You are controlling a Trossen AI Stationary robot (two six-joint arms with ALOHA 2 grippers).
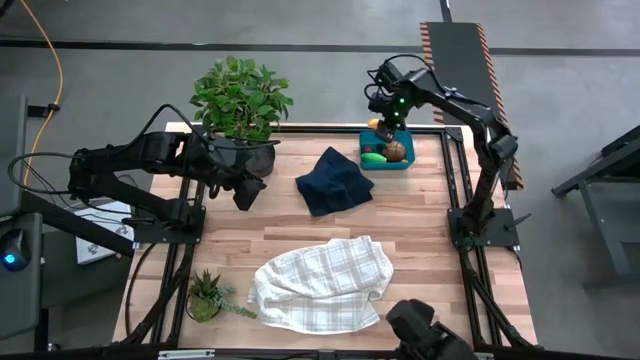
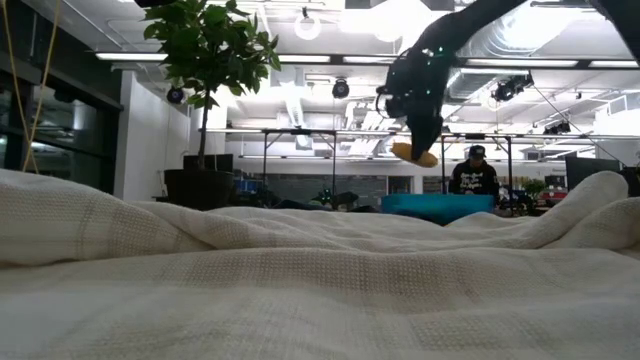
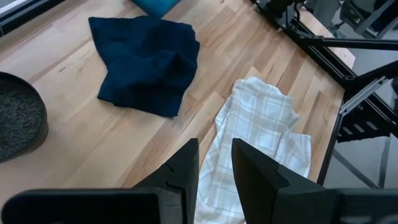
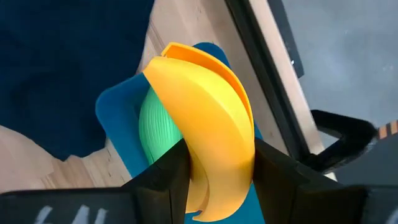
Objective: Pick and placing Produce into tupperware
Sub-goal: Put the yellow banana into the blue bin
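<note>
A yellow banana (image 4: 205, 118) sits between the fingers of my right gripper (image 1: 385, 126), which is shut on it above the far end of the teal tupperware (image 1: 405, 164). Inside the box lie a bright green piece (image 1: 373, 157) and a brown kiwi-like piece (image 1: 396, 151). In the low view the banana (image 2: 416, 153) hangs well above the box (image 2: 437, 205). My left gripper (image 1: 245, 190) hovers over the table's left part beside the plant pot. Its fingers stand a narrow gap apart, with nothing between them. My right gripper pinches the banana between its two fingers, which press on its two curved sides (image 4: 194, 163). The fingers come steeply from above and lie across the banana. The rest of the banana sticks out beyond the fingertips, lifted clear over the tupperware.
A crumpled navy cloth (image 1: 335, 180) lies left of the tupperware. A white plaid cloth (image 1: 320, 285) covers the near middle. A large potted plant (image 1: 240, 105) stands at the far left and a small plant (image 1: 207, 297) at the near left. A person (image 2: 473, 175) sits behind the table.
</note>
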